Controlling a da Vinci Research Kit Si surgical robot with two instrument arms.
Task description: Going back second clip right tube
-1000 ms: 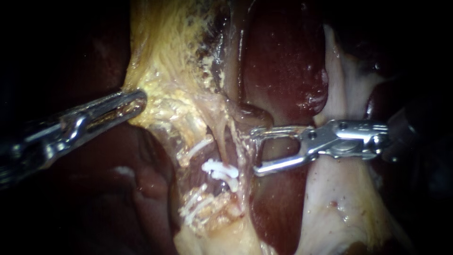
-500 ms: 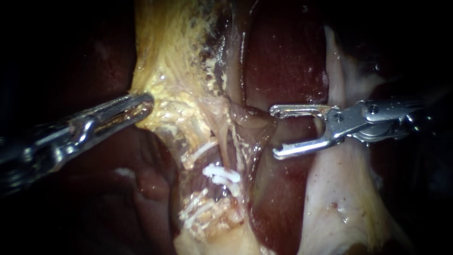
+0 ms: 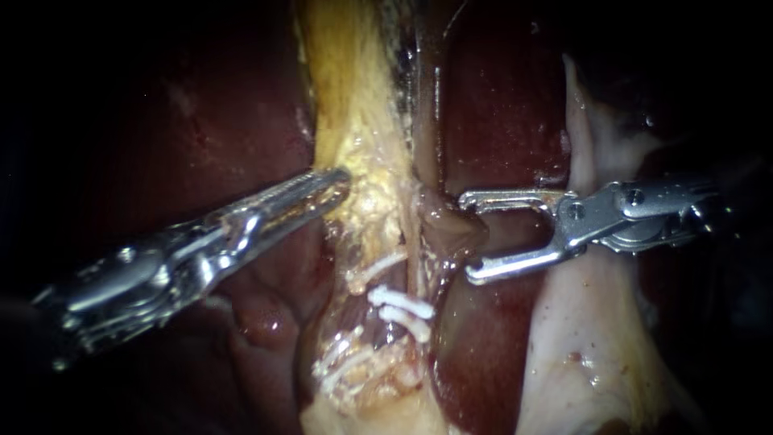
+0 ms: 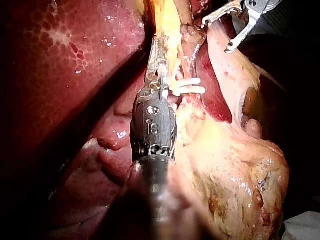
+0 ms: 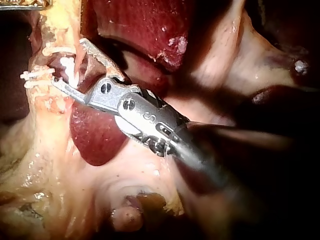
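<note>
endoscope: left instrument shaft is running off-edge, fading into dark | left wrist: right instrument is being cropped at edge

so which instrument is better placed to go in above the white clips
Right, probably. The right instrument has its jaws open, with their tips at the brownish tissue just above the white clips. The left instrument is shut on the yellow tissue, so it is occupied.

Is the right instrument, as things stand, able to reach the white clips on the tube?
Probably yes. The right instrument stands open close beside the white clips, slightly above them in the endoscope view. Only a brown tissue fold sits at its tips; the left instrument grips yellow tissue on the other side.
</note>
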